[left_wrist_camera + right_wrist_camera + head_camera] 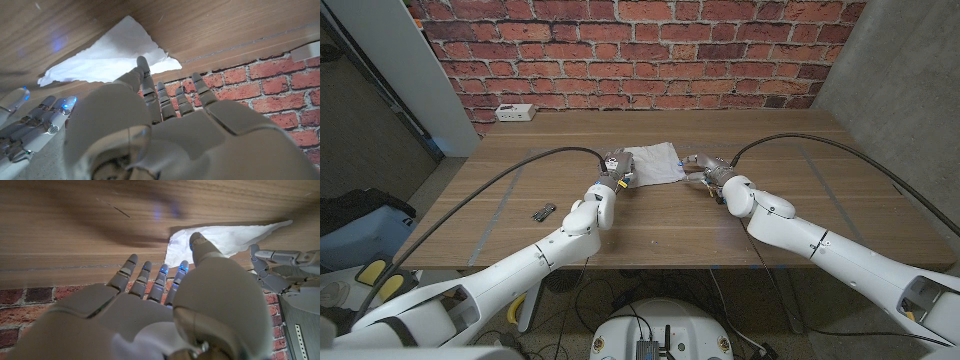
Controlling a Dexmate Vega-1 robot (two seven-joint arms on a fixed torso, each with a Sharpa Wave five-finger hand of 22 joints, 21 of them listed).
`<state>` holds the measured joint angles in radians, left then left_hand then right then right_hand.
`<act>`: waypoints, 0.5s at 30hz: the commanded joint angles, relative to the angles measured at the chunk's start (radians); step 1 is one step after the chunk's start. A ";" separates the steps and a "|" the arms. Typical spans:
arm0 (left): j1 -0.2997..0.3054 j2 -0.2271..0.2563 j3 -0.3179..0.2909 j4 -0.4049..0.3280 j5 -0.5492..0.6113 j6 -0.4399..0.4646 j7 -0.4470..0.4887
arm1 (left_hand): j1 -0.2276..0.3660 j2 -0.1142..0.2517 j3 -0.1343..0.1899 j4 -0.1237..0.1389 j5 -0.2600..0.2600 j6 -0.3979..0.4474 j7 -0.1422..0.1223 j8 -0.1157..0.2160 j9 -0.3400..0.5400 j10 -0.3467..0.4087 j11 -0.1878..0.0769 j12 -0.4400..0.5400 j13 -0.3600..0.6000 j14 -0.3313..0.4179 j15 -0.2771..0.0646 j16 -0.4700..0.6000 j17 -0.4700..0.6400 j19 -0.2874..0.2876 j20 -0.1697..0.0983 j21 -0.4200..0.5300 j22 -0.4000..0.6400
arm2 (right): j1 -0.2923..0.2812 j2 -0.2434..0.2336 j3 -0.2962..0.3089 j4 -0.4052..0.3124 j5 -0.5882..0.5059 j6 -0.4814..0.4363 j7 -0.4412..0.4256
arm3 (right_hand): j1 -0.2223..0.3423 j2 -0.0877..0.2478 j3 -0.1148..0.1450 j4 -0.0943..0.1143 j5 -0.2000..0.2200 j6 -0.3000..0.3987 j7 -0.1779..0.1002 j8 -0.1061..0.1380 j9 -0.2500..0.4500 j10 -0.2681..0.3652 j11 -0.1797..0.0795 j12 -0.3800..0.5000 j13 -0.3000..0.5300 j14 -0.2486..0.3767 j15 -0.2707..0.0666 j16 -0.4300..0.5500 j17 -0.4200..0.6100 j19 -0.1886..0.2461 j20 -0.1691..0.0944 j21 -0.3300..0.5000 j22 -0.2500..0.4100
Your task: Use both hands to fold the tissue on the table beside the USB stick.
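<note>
Tissue (655, 162): we see it lying between both hands.
Left hand (617, 167): fingers spread, at its near-left corner.
Right hand (704, 168): fingers spread, beside its right edge.
USB stick (543, 211): well apart, left.

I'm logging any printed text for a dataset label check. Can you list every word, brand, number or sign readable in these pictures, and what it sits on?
No text can be read in any view.
The white box at the table's far left edge: markings, if any, too small to read.
The USB stick: too small to show print.
The tissue: plain white.
The left hand and right hand: no legible labels.
</note>
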<state>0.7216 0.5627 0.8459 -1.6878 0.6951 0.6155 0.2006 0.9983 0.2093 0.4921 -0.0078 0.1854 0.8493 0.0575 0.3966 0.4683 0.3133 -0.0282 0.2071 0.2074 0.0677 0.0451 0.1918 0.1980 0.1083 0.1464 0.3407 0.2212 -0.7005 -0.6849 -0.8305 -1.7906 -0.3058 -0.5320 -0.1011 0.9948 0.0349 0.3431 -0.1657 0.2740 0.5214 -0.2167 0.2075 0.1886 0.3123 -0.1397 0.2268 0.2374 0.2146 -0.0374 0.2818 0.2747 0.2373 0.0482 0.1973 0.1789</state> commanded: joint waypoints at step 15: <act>-0.012 0.083 0.011 -0.066 -0.054 -0.012 -0.017 | -0.063 -0.108 -0.063 -0.048 -0.016 -0.038 0.001 -0.001 -0.007 0.001 -0.007 0.003 0.000 -0.004 -0.003 -0.008 -0.022 -0.008 0.004 0.026 0.005 | 0.057 0.079 -0.082 0.140 -0.156 -0.021 -0.023 | 0.106 0.029 -0.059 0.015 0.010 0.263 -0.001 0.041 -0.001 0.117 -0.030 0.087 0.036 0.125 -0.145 0.115 0.105 0.053 -0.036 0.027 0.006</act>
<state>0.7169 0.6099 0.8470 -1.7326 0.6400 0.6147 0.2106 0.9477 0.1056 0.4377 -0.0591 0.1680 0.8206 0.0545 0.4071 0.4692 0.3186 -0.0339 0.2072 0.2045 0.0713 0.0406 0.1890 0.1766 0.1068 0.1480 0.3628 0.2248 -0.6669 -0.6370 -0.8808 -1.7021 -0.4045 -0.5292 -0.1214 1.0861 0.0596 0.2925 -0.1501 0.2779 0.7649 -0.2165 0.2518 0.1872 0.4056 -0.1681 0.2978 0.2674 0.3129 -0.0405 0.3726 0.3578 0.2707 0.0155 0.2128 0.1789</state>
